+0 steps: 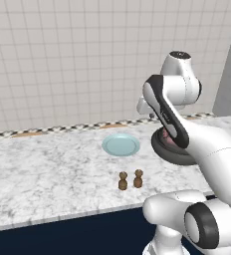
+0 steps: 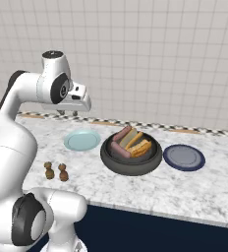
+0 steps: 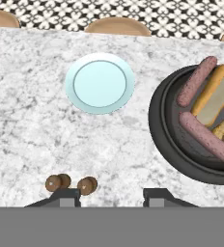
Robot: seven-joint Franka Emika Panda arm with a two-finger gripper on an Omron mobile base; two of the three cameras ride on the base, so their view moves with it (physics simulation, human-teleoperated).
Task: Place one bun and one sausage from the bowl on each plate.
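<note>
Marble counter (image 2: 194,189) under a tiled wall, and the gripper (image 3: 111,195) hangs high above it, fingers spread wide with nothing between them. Below and ahead to its left in the hand view lies the pale teal plate (image 3: 100,83), bare. To its right sits the dark bowl (image 3: 158,126), holding two sausages (image 3: 206,137) and the buns (image 3: 209,90) together. The navy plate (image 2: 184,157) waits beyond the bowl, farther right. Two wooden shakers (image 3: 71,183) stand close under the left fingertip.
</note>
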